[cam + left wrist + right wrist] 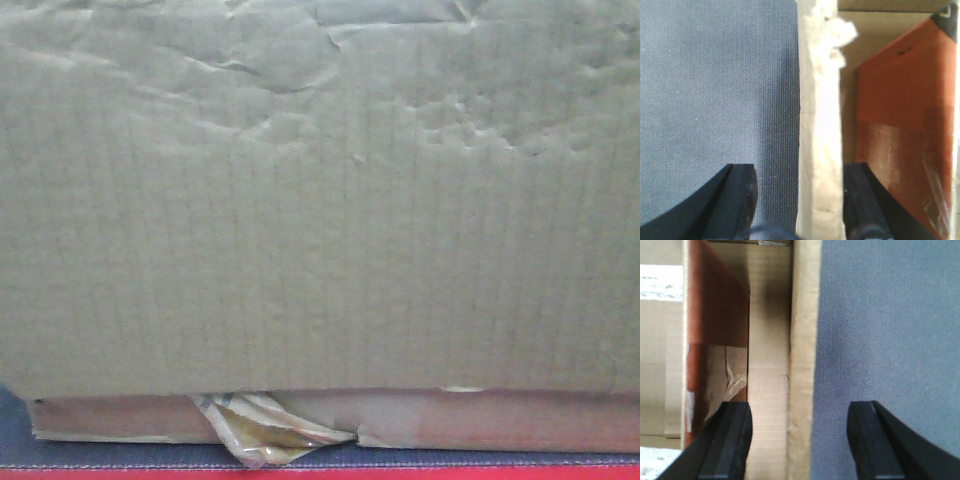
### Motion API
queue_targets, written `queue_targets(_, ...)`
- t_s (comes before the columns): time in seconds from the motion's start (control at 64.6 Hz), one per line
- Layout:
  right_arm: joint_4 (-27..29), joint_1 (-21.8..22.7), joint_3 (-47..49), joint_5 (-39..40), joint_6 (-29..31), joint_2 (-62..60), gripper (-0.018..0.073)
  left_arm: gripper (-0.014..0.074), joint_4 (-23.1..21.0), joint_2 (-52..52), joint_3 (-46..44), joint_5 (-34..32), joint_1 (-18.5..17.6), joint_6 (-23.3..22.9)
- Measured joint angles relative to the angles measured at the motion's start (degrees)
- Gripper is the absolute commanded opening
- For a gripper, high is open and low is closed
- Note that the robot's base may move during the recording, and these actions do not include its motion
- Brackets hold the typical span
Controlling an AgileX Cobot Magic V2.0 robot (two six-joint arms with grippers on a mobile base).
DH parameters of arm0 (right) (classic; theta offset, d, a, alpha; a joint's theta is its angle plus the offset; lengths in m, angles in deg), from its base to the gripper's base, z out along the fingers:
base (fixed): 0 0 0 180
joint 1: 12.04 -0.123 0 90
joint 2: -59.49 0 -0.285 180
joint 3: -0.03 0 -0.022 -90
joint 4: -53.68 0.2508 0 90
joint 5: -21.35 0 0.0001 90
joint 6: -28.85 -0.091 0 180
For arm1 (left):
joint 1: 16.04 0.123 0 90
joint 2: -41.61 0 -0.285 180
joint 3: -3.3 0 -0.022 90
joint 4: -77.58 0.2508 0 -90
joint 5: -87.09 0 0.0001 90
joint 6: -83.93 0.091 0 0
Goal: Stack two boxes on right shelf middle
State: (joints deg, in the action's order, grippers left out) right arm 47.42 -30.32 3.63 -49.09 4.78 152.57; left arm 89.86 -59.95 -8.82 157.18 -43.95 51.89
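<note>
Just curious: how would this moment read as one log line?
box: on grey table | left gripper: open, straddling box wall | right gripper: open, straddling box wall

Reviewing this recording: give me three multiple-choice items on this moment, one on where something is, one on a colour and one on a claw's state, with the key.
1. Where on the cardboard box is the torn tape?
A. top right corner
B. lower edge, left of centre
C. middle of the face

2. What colour is the table top?
A. white
B. green
C. dark grey-blue

3. How does the left claw stand?
A. open, fingers either side of a box wall
B. shut on the tape
C. shut, empty

Key:
1 B: the front view shows crumpled tape hanging below the creased face.
2 C: both wrist views show a grey-blue surface beside the box.
3 A: the fingers stand apart with the cardboard edge between them.
</note>
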Motion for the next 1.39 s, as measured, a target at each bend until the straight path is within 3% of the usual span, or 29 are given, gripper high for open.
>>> queue_targets(0.279,1.28,0.00,0.00,0.11,-0.39,1.46,0.0180,0.0275,0.00,0.00,0.00,0.00,0.00,0.00)
queue_targets(0.495,1.75,0.00,0.00,0.11,-0.39,1.70,0.0169,0.0261,0.00,0.00,0.00,0.00,0.00,0.00)
queue_targets(0.573,1.75,0.00,0.00,0.11,-0.25,1.70,0.0098,0.0170,0.00,0.00,0.00,0.00,0.00,0.00)
queue_targets(0.681,1.06,0.00,0.00,-0.02,0.32,1.70,-0.0110,-0.0085,-0.37,0.00,0.00,0.00,0.00,0.00)
queue_targets(0.712,0.76,0.00,0.00,-0.02,0.32,1.70,-0.0169,-0.0111,-0.52,0.00,0.00,0.00,0.00,0.00)
queue_targets(0.944,-0.94,-0.23,0.00,-0.02,0.41,1.70,-0.0154,-0.0111,-0.44,0.00,0.00,-0.09,0.00,0.00)
queue_targets(1.177,-4.15,-1.68,-0.12,1.55,-0.49,0.23,-0.0154,-0.0111,4.35,1.28,-0.11,-0.44,-2.13,-3.04)
queue_targets(1.393,-6.56,-2.01,-0.24,7.93,-1.88,-3.69,-0.0154,-0.0111,8.79,3.91,-4.63,-0.52,-2.22,-3.61)
